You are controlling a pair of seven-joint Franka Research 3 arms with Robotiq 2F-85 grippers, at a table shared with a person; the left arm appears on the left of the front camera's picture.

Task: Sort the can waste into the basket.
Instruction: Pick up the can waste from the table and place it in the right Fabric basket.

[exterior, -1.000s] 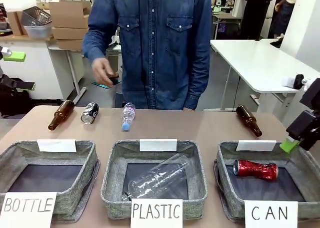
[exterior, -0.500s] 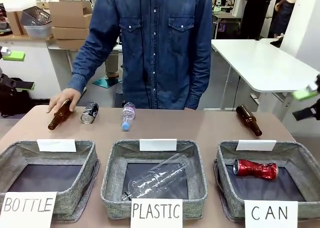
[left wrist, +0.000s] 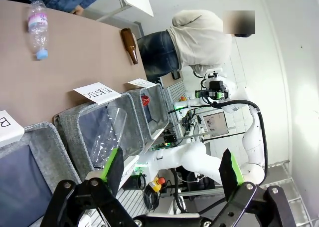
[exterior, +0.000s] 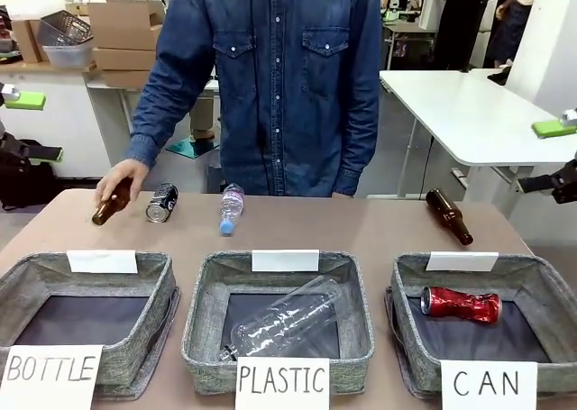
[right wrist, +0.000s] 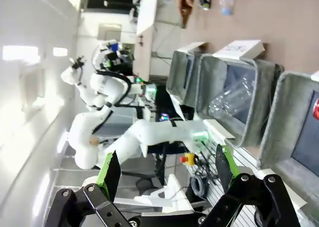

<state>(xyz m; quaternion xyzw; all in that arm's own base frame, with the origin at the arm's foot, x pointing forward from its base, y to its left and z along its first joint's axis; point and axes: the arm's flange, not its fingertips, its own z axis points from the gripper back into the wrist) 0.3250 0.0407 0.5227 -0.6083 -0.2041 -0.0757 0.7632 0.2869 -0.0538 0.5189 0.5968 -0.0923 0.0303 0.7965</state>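
Note:
A shiny red can [exterior: 460, 305] lies on its side in the grey basket [exterior: 416, 360] behind the CAN sign. A black and silver can [exterior: 161, 203] lies on the table at the far left, beside the person's hand [exterior: 120, 176]. My right gripper [exterior: 557, 155] hangs open at the right edge, above and to the right of the basket. My left gripper [exterior: 32, 127] is open at the left edge, away from the table. In the wrist views both the left gripper [left wrist: 172, 169] and the right gripper [right wrist: 167, 171] hold nothing.
The person's hand holds a brown bottle [exterior: 110, 203] just off the table. A small plastic bottle [exterior: 230, 208] lies mid-table and another brown bottle [exterior: 448, 216] far right. The PLASTIC basket [exterior: 200, 338] holds a clear bottle [exterior: 284, 320]. The BOTTLE basket [exterior: 135, 351] stands left.
My right gripper has risen from the CAN basket's far right corner and pulled back to the right edge. The person's hand came down on the left brown bottle and lifted it slightly.

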